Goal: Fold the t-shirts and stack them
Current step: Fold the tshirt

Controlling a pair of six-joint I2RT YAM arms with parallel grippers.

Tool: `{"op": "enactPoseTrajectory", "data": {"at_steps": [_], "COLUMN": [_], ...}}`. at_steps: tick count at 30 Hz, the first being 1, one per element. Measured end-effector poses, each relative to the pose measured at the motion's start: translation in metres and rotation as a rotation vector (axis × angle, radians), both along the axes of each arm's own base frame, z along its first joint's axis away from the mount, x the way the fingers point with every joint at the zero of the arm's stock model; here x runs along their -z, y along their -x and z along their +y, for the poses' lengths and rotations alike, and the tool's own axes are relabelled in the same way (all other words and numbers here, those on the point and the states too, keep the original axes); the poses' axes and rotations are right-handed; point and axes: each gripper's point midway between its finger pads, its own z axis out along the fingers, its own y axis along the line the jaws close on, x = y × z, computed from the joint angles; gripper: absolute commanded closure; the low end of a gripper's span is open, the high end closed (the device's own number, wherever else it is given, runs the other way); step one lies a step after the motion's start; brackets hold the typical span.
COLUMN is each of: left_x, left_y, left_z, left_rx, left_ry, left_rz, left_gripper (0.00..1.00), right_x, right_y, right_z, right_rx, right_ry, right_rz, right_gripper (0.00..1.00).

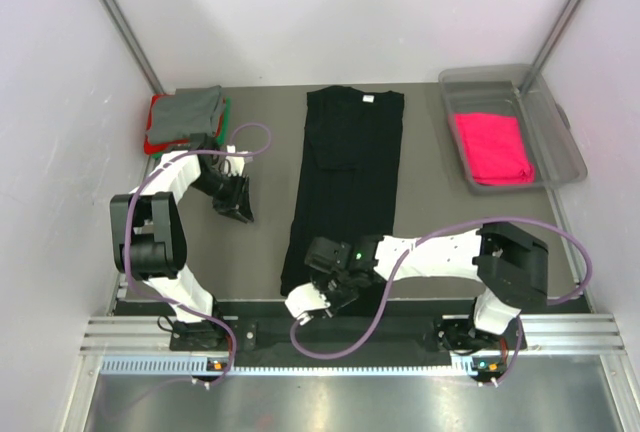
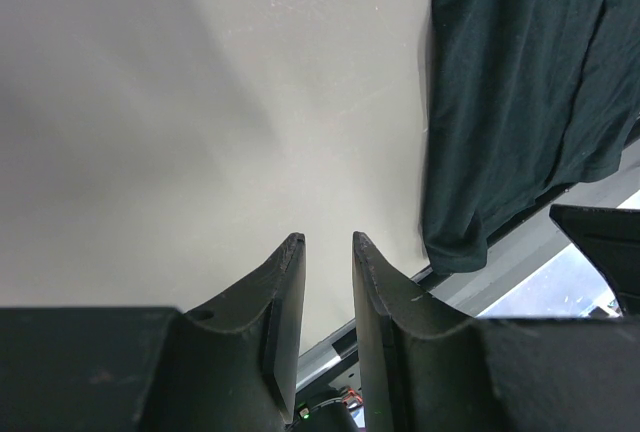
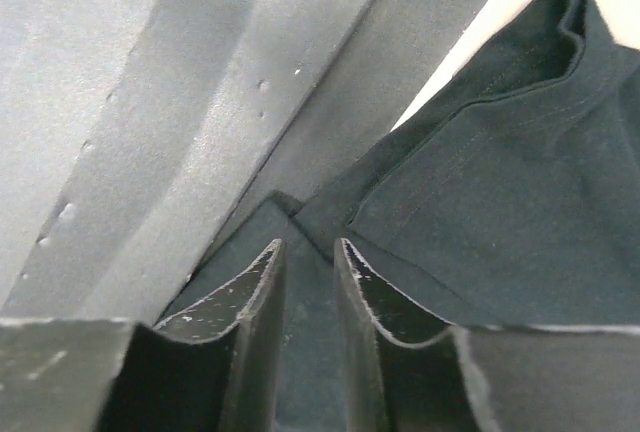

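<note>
The black t-shirt (image 1: 345,172) lies flat in a long narrow strip down the middle of the table, neck label at the far end. My right gripper (image 1: 322,287) is at its near hem by the table's front edge. In the right wrist view the jaws (image 3: 307,244) are narrowly apart with black cloth (image 3: 500,192) filling the gap. My left gripper (image 1: 240,214) hovers over bare table left of the shirt, its jaws (image 2: 328,240) slightly apart and empty. The shirt's edge (image 2: 530,82) shows at the right of the left wrist view.
A folded grey tee (image 1: 185,112) tops a stack with red and green edges at the far left. A hot-pink tee (image 1: 492,147) lies in the clear plastic bin (image 1: 560,137) at the far right. A black strip and metal rail (image 1: 350,337) run along the front edge.
</note>
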Motion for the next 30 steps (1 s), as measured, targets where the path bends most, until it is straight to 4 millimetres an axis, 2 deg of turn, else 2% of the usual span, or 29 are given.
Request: {"op": "enactPoseTrajectory", "data": {"at_steps": [5, 25, 30], "left_x": [0.000, 0.001, 0.001], "left_y": [0.000, 0.001, 0.001], "left_z": [0.000, 0.000, 0.000], "left_rx": [0.000, 0.000, 0.000], "left_ry": [0.000, 0.000, 0.000], "left_rz": [0.000, 0.002, 0.002], "left_gripper": [0.69, 0.69, 0.69], "right_x": [0.007, 0.015, 0.020], "right_y": [-0.001, -0.012, -0.014], "right_z": [-0.004, 0.010, 0.012], "right_rx": [0.004, 0.011, 0.008], "right_ry": [0.010, -0.021, -0.015], "right_rz": [-0.009, -0.056, -0.060], "right_gripper": [0.71, 0.72, 0.90]}}
